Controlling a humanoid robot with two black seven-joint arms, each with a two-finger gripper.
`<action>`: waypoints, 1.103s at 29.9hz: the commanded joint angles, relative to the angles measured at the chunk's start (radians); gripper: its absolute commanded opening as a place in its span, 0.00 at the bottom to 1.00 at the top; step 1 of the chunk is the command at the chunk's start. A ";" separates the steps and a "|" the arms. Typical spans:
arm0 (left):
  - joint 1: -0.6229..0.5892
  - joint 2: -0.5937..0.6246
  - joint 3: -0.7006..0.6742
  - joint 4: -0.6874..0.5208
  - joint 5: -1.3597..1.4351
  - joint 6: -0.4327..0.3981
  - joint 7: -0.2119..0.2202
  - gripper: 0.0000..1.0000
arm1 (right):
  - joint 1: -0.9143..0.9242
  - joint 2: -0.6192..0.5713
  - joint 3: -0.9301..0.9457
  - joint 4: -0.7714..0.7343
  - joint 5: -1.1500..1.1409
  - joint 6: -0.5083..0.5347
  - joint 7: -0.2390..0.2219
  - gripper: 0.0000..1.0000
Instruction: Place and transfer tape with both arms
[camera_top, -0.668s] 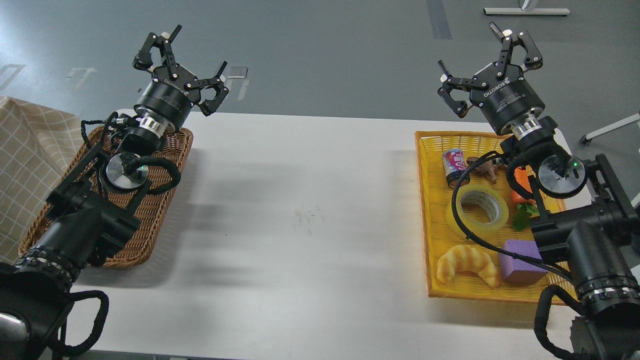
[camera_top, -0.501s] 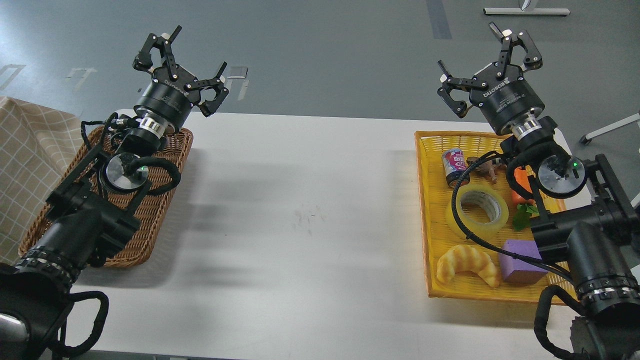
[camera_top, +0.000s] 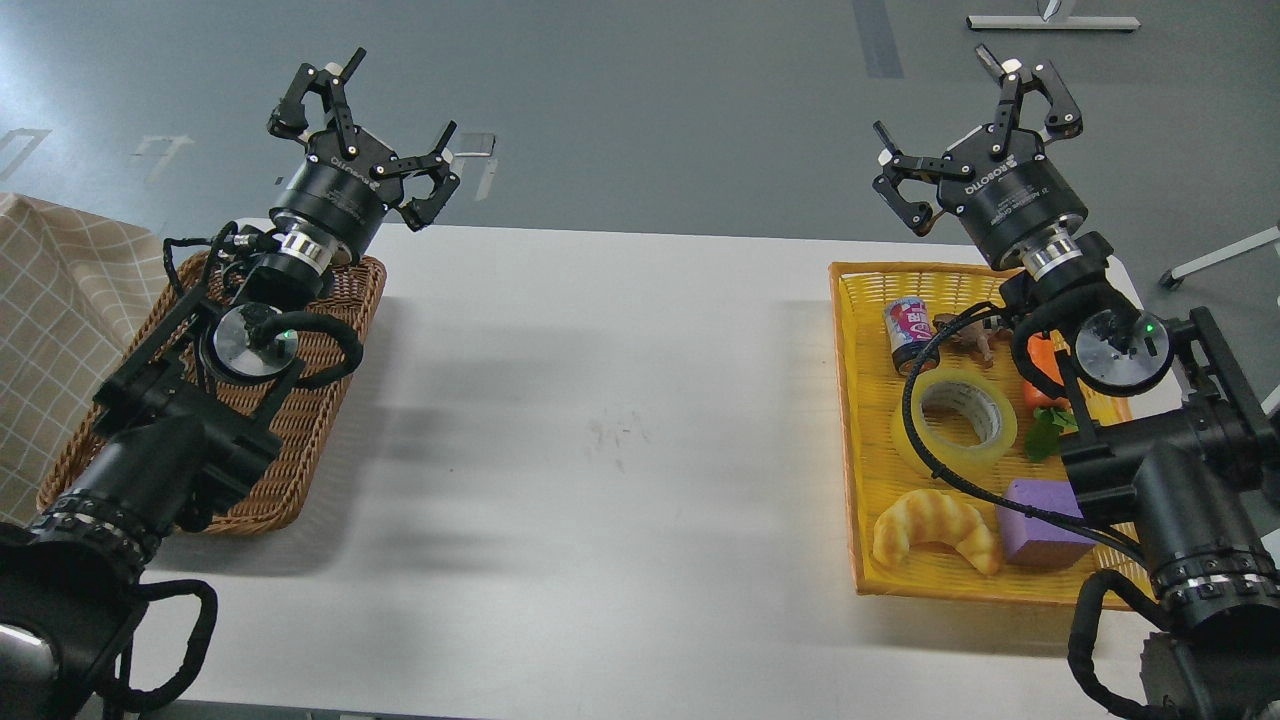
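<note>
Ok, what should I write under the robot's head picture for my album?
Two black robot arms raise open fingers, left and right, while the yellowish packing tape roll waits in the yellow wicker tray.

I have one view only, from the head, looking forward and down at fairly close range over the white table (camera_top: 620, 420), my arms entering at the lower left and lower right corners, grey floor (camera_top: 640, 100) filling the top.
</note>
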 joint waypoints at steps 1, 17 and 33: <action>-0.001 -0.001 0.004 0.000 0.000 0.000 0.002 0.98 | 0.000 0.000 -0.002 0.004 -0.001 0.000 0.000 1.00; 0.001 0.000 0.004 -0.001 0.001 0.000 -0.002 0.98 | 0.000 0.000 -0.022 0.008 -0.001 0.000 0.004 1.00; -0.001 -0.001 -0.004 -0.001 0.001 0.000 -0.002 0.98 | 0.000 0.000 -0.022 0.008 -0.001 0.000 0.010 1.00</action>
